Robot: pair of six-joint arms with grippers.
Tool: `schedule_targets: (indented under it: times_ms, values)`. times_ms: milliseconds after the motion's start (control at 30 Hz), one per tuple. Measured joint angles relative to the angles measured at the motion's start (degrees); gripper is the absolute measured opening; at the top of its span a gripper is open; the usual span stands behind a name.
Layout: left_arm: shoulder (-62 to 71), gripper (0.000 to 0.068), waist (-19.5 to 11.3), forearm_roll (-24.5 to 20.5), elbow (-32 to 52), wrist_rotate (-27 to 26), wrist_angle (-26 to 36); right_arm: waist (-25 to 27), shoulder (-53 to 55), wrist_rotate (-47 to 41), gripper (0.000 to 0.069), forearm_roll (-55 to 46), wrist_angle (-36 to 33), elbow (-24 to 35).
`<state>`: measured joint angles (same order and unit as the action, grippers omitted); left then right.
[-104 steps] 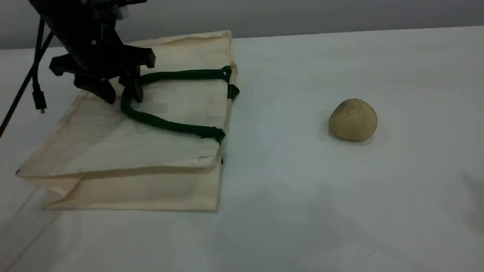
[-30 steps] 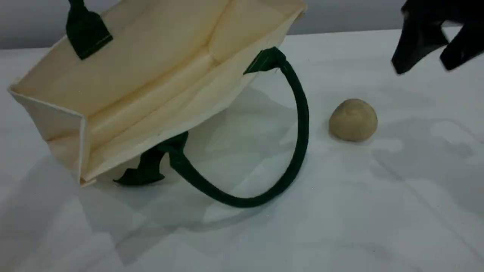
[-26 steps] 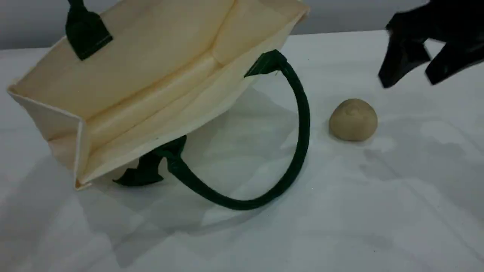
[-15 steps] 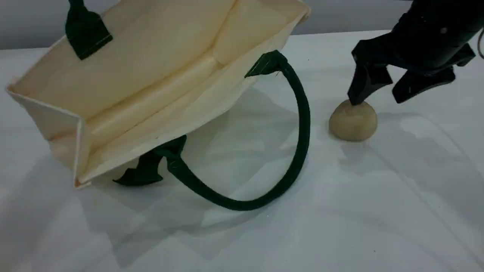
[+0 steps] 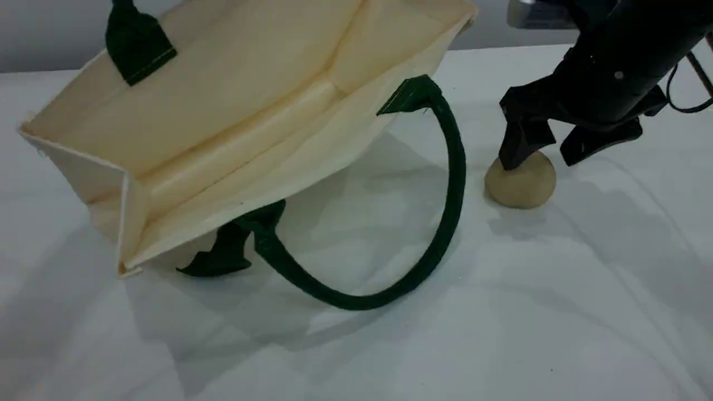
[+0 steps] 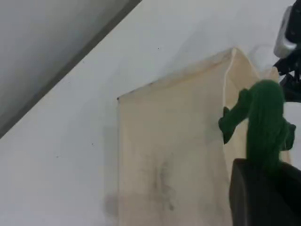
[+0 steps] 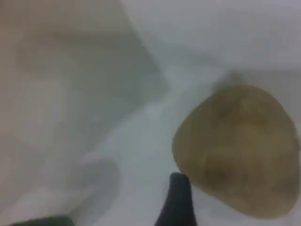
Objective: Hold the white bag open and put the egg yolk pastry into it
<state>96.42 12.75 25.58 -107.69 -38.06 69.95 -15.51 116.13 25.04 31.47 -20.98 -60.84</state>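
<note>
- Since half a second earlier, the right gripper (image 5: pixel 539 160) had dropped lower and come in over the egg yolk pastry (image 5: pixel 521 184), while the white bag (image 5: pixel 223 111) had shifted slightly up and to the right.
- Compared with the earliest picture, the bag no longer lay flat: it hung tilted, with its mouth open toward the camera and its pale inside and creased gussets showing.
- The left gripper (image 6: pixel 263 181) was out of the scene view. In its own wrist view it was clamped on the bag's upper handle (image 6: pixel 265 117), and the cream side of the bag (image 6: pixel 169 155) hung below it.
- That upper handle (image 5: pixel 139 47) ran out of the top edge of the scene view.
- The lower handle (image 5: pixel 459 167) drooped in a wide dark green loop from the bag's front rim down onto the tabletop (image 5: pixel 501 312), close to the pastry but apart from it.
- The pastry rested on the tabletop, to the right of the bag and outside it.
- The right gripper stood spread wide with nothing held. One finger overlapped the pastry's upper left and the other sat beyond its right side; contact could not be told.
- In the blurred right wrist view, one dark fingertip (image 7: pixel 176 202) sat just beside the pastry (image 7: pixel 240 146).
</note>
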Motion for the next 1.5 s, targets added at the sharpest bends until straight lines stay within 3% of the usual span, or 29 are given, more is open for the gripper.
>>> schedule_targets:
  times_ms: [400,500,767,933,1033,1200,1500]
  values:
    - [0.0,0.0087,0.0,0.0,0.0,0.0,0.0,0.0,3.5,0.1,0.0544,1.8,-1.0,-2.6]
    - [0.0,0.0087,0.0,0.0,0.0,0.0,0.0,0.0,3.9,0.1,0.0491,1.8,-0.9,-2.6]
    - [0.0,0.0087,0.0,0.0,0.0,0.0,0.0,0.1,5.2,2.1,0.0209,1.8,-1.1,-2.6]
    - [0.0,0.0087,0.0,0.0,0.0,0.0,0.0,0.1,5.1,2.8,0.0206,-0.4,-3.0,-3.6]
    - [0.0,0.0087,0.0,0.0,0.0,0.0,0.0,0.1,5.1,1.0,0.0203,-3.0,-7.8,-5.7]
    - [0.0,0.0087,0.0,-0.1,0.0,0.0,0.0,0.1,3.0,-5.4,0.02,-9.6,-11.0,-8.5]
    - [0.0,0.0087,0.0,-0.1,0.0,0.0,0.0,0.1,-8.8,-19.9,0.02,-26.5,-9.1,-8.0]
